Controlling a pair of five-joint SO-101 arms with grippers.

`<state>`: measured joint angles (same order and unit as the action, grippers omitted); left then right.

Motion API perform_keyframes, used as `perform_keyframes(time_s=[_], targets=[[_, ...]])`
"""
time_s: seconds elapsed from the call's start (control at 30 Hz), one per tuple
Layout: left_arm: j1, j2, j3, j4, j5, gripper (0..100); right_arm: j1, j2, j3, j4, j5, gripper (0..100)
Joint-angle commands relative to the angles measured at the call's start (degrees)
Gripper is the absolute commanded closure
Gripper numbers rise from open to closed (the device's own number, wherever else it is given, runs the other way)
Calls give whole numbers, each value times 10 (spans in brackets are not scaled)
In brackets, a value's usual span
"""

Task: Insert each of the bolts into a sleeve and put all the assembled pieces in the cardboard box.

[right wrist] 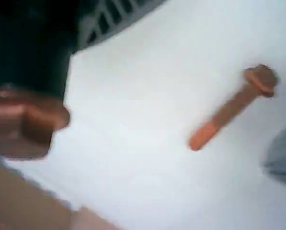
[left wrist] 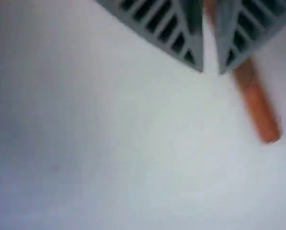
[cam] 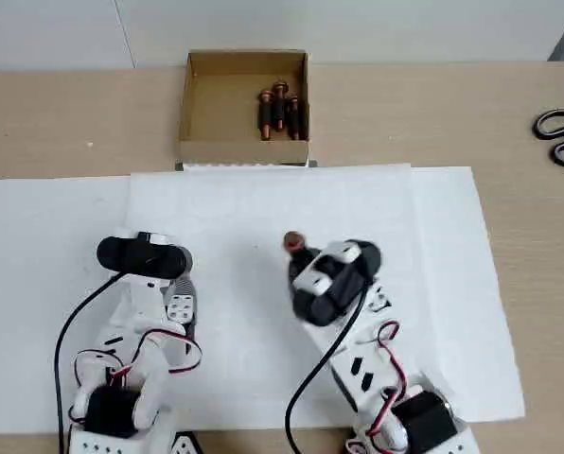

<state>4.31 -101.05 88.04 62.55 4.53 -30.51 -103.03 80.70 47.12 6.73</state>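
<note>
cardboard box [cam: 192, 104] at upper middle of high view, three assembled pieces [cam: 280, 112] lying inside toward its right wall. white paper [cam: 263, 203] below it on table [cam: 74, 123]. right gripper [cam: 304, 257] at centre of frame, clamped on black sleeve [right wrist: 30, 48], copper bolt head [right wrist: 23, 124] poking out toward box. left arm [cam: 140, 293] at lower left; left gripper [left wrist: 211, 67] fingers [left wrist: 176, 33] nearly together, thin slit at tips, loose bolt [left wrist: 256, 105] flat on paper just by them, contact unclear. scissors [cam: 561, 135] at right edge.
</note>
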Motion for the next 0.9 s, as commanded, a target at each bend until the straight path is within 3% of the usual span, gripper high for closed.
perform_keyframes(time_s=[0.0, 0.43, 0.87], targets=[[-29, -6, 5, -4, -16, 994, 24, -7, -1, -21, 2, 995], [-30, -6, 41, -3, -19, 994, 101, -7, 25, -18, 2, 995], [-34, -6, 41, -1, -15, 994, 104, -7, 64, -18, 4, 995]])
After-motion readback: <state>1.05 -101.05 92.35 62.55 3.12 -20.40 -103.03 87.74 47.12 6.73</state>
